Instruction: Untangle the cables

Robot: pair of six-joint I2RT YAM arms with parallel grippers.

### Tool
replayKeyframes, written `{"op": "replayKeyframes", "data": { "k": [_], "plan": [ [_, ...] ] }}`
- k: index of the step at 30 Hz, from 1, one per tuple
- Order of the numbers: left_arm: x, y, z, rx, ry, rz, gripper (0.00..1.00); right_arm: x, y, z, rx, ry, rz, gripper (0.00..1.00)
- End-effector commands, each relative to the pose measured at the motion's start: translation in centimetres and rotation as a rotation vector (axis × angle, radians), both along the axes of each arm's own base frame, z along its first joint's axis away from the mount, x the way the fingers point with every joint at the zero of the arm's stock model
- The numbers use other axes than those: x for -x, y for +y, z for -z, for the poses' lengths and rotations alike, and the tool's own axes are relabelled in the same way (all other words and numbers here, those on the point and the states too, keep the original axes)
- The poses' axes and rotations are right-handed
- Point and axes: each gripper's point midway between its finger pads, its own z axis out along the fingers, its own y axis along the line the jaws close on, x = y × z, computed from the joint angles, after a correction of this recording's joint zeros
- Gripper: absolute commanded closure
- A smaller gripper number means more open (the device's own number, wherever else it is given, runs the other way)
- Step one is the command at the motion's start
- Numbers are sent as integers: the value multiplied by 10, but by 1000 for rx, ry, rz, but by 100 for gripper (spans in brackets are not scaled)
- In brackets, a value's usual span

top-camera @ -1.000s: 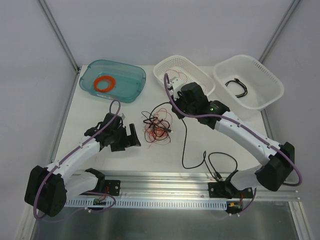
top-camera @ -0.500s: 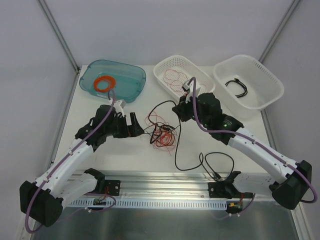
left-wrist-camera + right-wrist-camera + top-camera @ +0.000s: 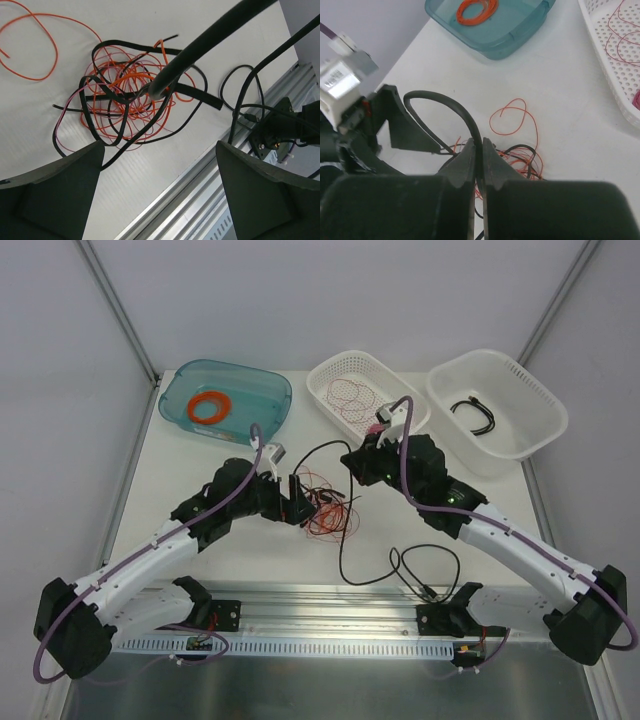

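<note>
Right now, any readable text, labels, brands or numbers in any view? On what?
None readable.
White label on the white block at the left arm's wrist: rows of print, too small and blurred to read.
Nothing else in these views shows print.

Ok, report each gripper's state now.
Left gripper: open, empty, over the tangled cables.
Right gripper: shut on a black cable.

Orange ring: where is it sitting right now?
In the overhead view, the orange ring lies inside the teal tub, far back on the left, just left of a white basket.
</note>
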Motion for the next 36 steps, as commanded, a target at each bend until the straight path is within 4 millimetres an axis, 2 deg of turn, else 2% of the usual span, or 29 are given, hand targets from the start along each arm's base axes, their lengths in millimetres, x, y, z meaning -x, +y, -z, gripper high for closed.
{"op": "replayKeyframes", "data": {
  "k": [1, 5, 12, 16, 17, 19, 20, 23, 24, 26, 27, 28, 31, 32, 33, 36],
  "plan": [
    [-7, -19, -4, 76, -51, -7, 5, 0, 2, -59, -223, -81, 39, 99],
    [-7, -37, 7, 88, -59, 12, 5, -1, -2, -68, -271, -83, 66, 99],
    [-12, -50, 28, 85, -48, 15, 8, 5, 2, -83, -344, -84, 38, 99],
    [-10, -53, 50, 62, 7, 17, 15, 10, -3, -105, -403, -125, 36, 99],
    [-10, -52, 54, 57, 13, 13, 22, 10, -6, -110, -414, -136, 40, 99],
    [-7, -49, 62, 46, 32, 1, 28, 8, -13, -116, -422, -151, 76, 99],
    [-8, -46, 66, 36, 33, -14, 30, 10, -19, -124, -435, -167, 91, 99],
    [-9, -32, 75, 8, 28, -70, 46, 5, -44, -129, -419, -199, 197, 99],
    [-9, -29, 76, 1, 26, -88, 61, 3, -54, -130, -409, -215, 238, 99],
    [-9, -18, 83, -27, 31, -128, 80, 2, -65, -132, -390, -221, 272, 99],
    [-10, -14, 84, -39, 27, -149, 95, 4, -73, -137, -397, -234, 286, 99],
    [-13, -8, 85, -56, 21, -180, 100, 5, -78, -139, -399, -241, 293, 99],
    [-16, 7, 94, -97, 43, -246, 100, 11, -97, -152, -407, -269, 320, 99],
    [-18, 15, 98, -113, 59, -272, 100, 11, -105, -151, -389, -268, 342, 99],
    [-20, 20, 100, -119, 70, -297, 100, 16, -117, -164, -402, -295, 370, 99],
    [-23, 39, 110, -148, 130, -373, 100, 19, -145, -172, -364, -333, 453, 99]
  ]
}}
